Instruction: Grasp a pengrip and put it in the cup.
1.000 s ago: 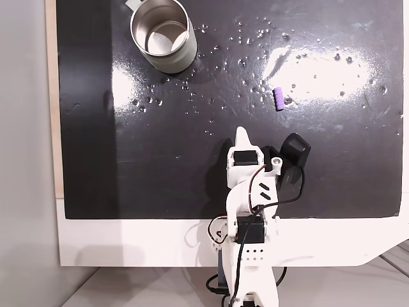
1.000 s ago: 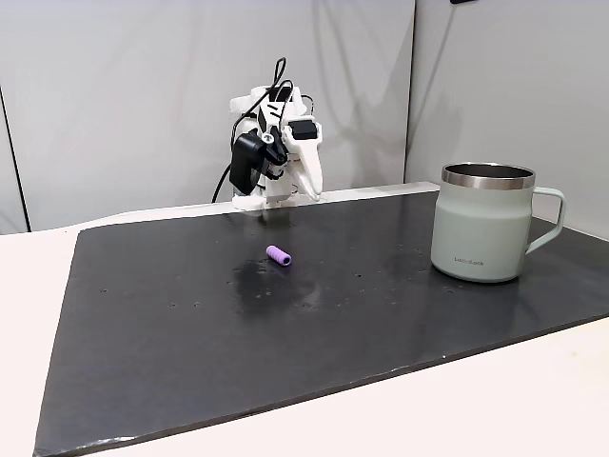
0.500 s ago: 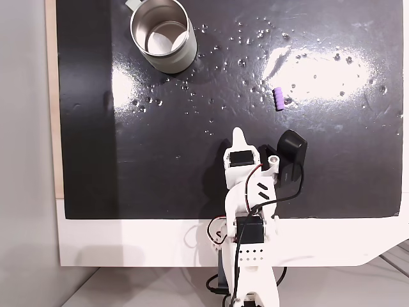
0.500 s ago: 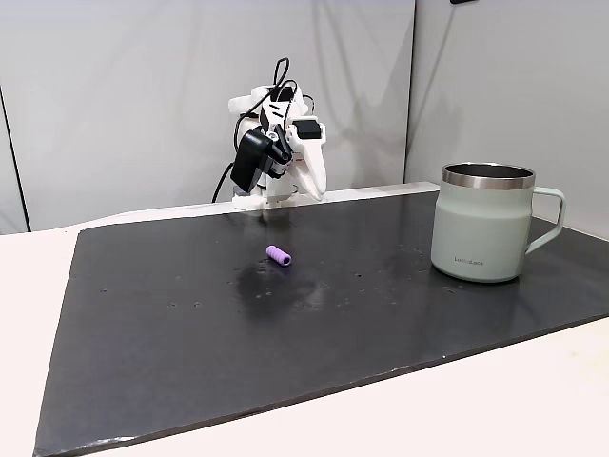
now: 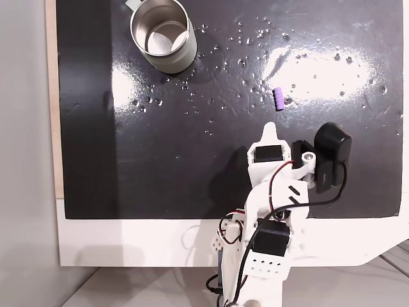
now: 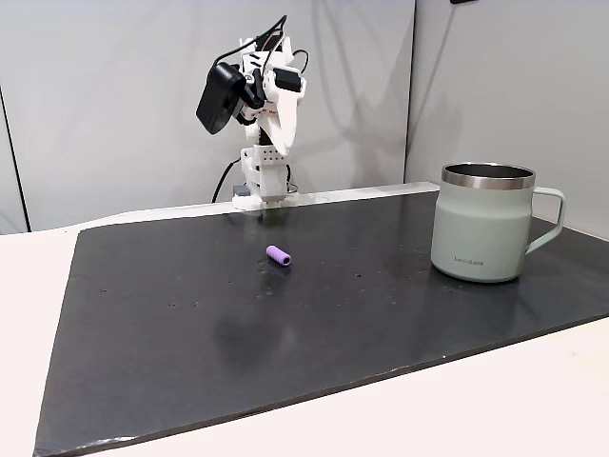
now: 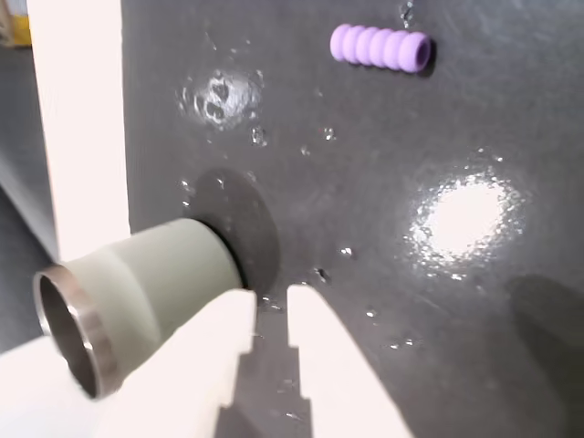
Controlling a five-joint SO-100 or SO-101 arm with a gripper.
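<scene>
- Pengrip (image 5: 279, 99) (image 6: 278, 256) (image 7: 380, 47): lies on its side on the wet black mat (image 5: 192, 160), well apart from everything else.
- Cup (image 5: 162, 35) (image 6: 482, 223) (image 7: 128, 292): stands upright near a far corner of the mat, mouth open, handle turned away from the arm.
- Gripper (image 7: 270, 315): hovers raised above the mat, short of the pengrip; fingers fully closed, holding nothing.
</scene>
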